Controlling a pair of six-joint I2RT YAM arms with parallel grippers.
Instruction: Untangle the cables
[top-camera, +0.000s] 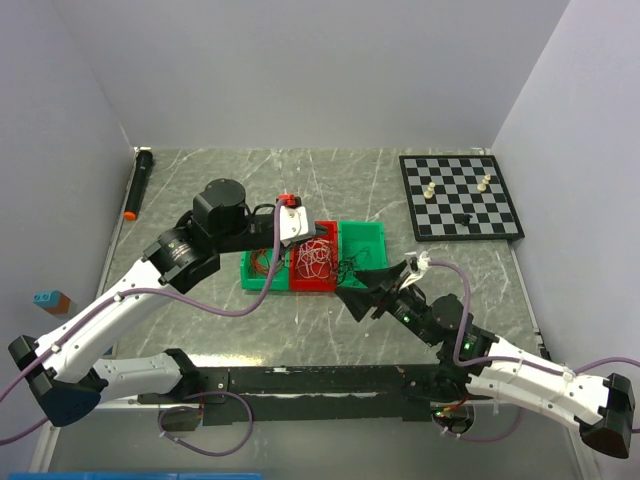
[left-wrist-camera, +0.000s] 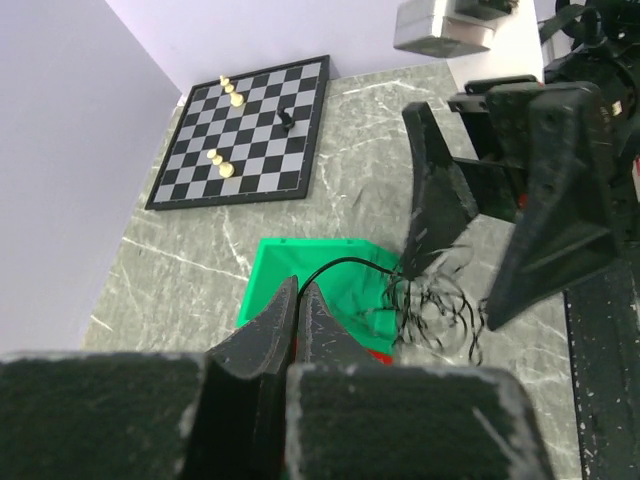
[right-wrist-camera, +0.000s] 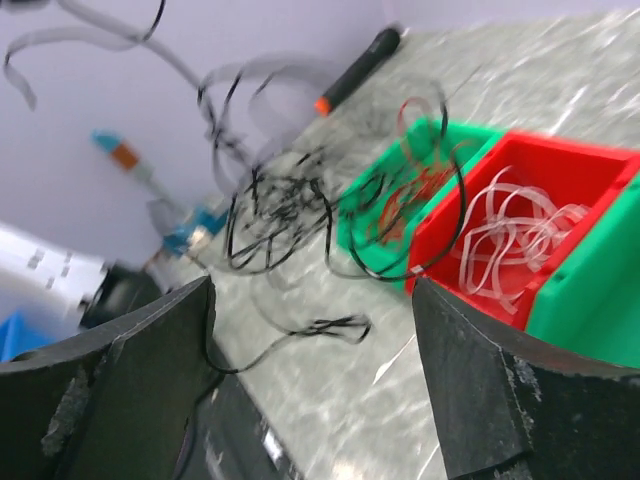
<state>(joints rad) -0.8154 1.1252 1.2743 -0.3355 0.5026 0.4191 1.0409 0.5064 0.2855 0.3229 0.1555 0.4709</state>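
Note:
A black cable tangle (left-wrist-camera: 432, 300) hangs between the bins and my right gripper; it also shows in the top view (top-camera: 350, 268) and the right wrist view (right-wrist-camera: 280, 190). My left gripper (left-wrist-camera: 298, 288) is shut on one black strand that runs to the tangle, above the bins (top-camera: 300, 243). My right gripper (top-camera: 372, 288) is open, and its wide jaws (right-wrist-camera: 312, 290) sit beside the tangle without holding it. White cables (right-wrist-camera: 510, 235) lie in the red bin (top-camera: 315, 280). Red cables (right-wrist-camera: 410, 190) lie in the left green bin (top-camera: 250, 272). The right green bin (top-camera: 365, 240) is empty.
A chessboard (top-camera: 461, 196) with a few pieces lies at the back right. A black marker with an orange tip (top-camera: 138, 184) lies at the back left. A small blue and brown block (top-camera: 50, 300) sits beyond the table's left edge.

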